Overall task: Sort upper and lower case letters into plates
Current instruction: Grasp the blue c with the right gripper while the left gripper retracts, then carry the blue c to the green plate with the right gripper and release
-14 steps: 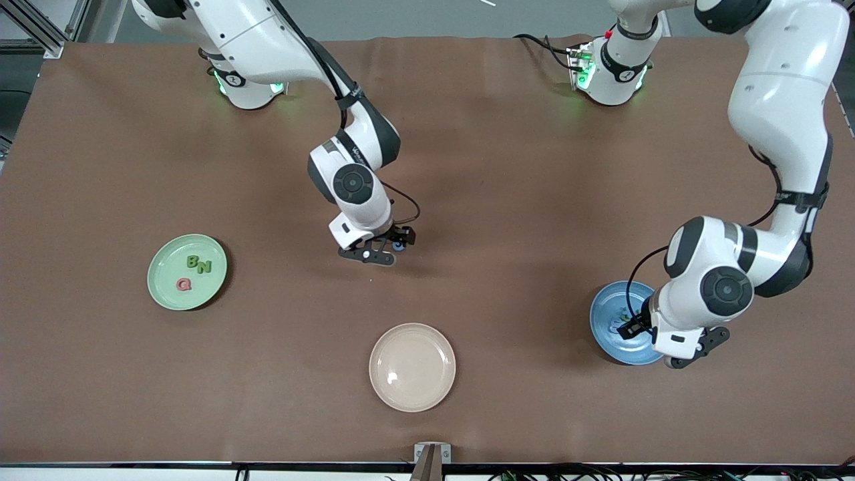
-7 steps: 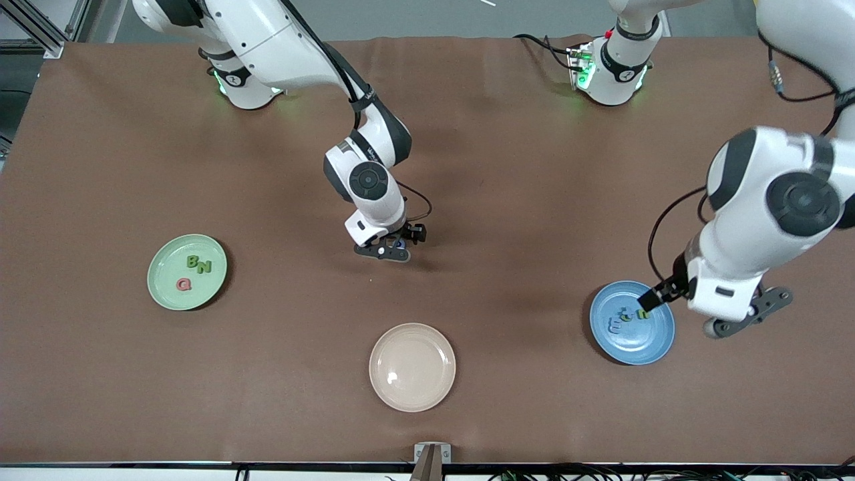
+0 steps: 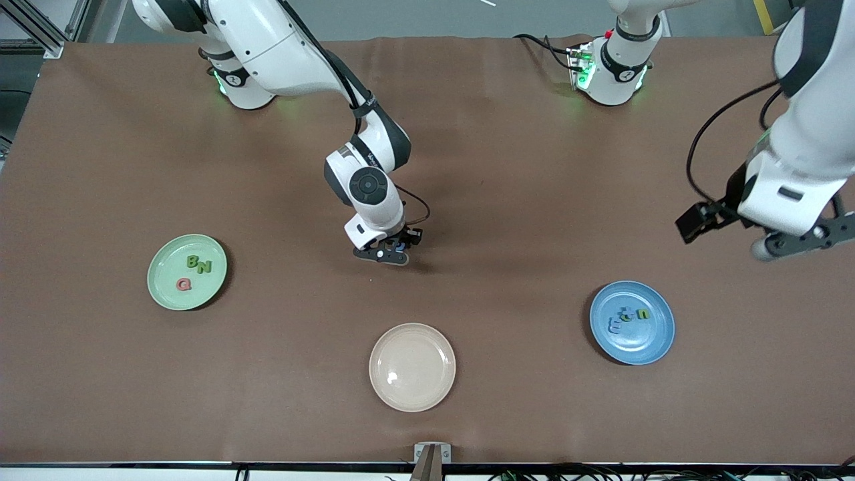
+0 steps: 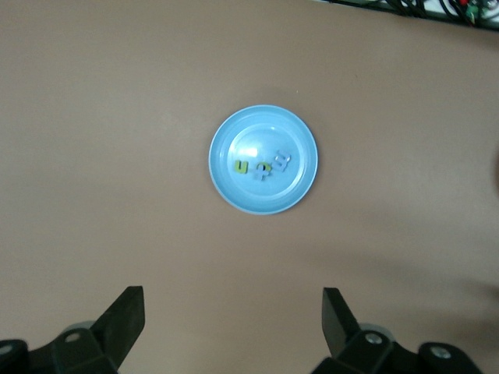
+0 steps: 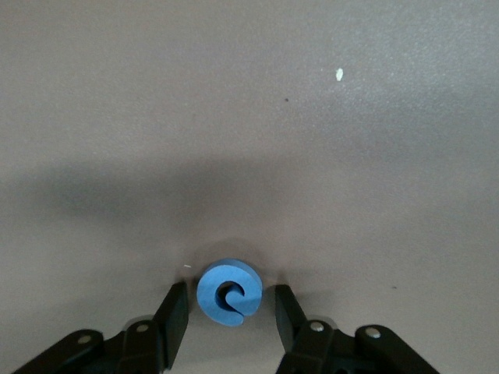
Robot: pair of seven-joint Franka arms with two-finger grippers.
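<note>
The blue letter [image 5: 228, 291] lies on the table [image 3: 507, 200] between the right tool's [image 5: 229, 310] fingers, which stand narrow with a slight gap either side; from the front it is mostly hidden under that tool. The left tool [image 4: 232, 315] hangs wide open over bare table, its fingers cut off, near the blue plate [image 3: 661, 334], whose small letters [image 3: 628, 317] are hard to read. The green plate [image 3: 163, 290] lies well apart from the blue letter, toward the right arm's end.

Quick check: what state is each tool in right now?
Left tool: open, empty, high above the blue plate.
Right tool: open around the blue letter on the table, not gripping yet.
</note>
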